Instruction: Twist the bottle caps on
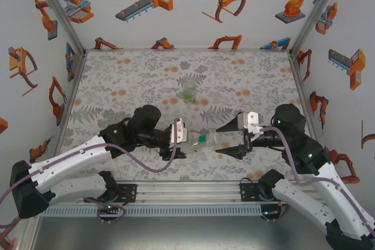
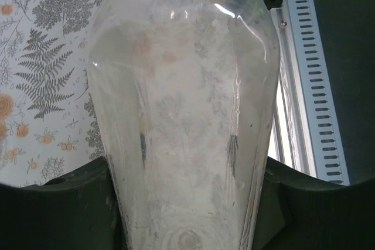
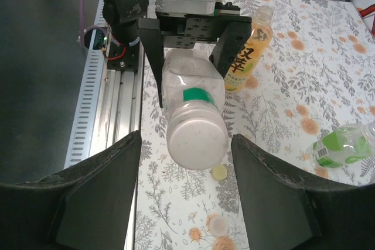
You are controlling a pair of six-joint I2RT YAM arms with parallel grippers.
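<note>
Colourless bottle being held level over the near part of the mat.
Left gripper is clamping it; right gripper is standing with jaws spread wide around its free end, not touching. Yellowish cap and clear cap are lying on the mat below.

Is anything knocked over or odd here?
Yes. The green-tinted bottle appears to stand upright on the mat, and the amber bottle stands too. A yellowish cap and a whitish cap lie loose on it. The left end effector holds the colourless bottle sideways.
</note>
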